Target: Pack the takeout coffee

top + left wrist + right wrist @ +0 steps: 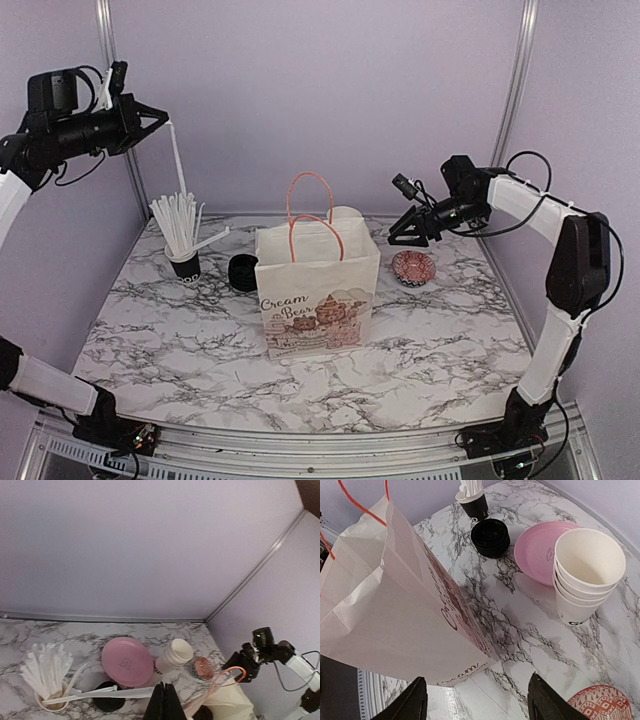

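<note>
The takeout coffee does not show on the table. A paper bag (318, 290) with red handles stands open at the table's middle. Its mouth (225, 700) holds a dark round shape, too little of it in view to name. My left gripper (163, 118) is raised high at the far left and is shut on a white straw (177, 155) that hangs below it. In the left wrist view the straw (100, 695) runs sideways out of the closed jaws. My right gripper (403, 237) hovers open just right of the bag (395, 605), fingers wide apart over bare marble, holding nothing.
A black cup of white straws (183, 262) and a stack of black lids (243, 272) sit left of the bag. Behind it lie a pink plate (540, 545) and stacked lidless white cups (585, 575). A red patterned bowl (413, 267) sits right of the bag.
</note>
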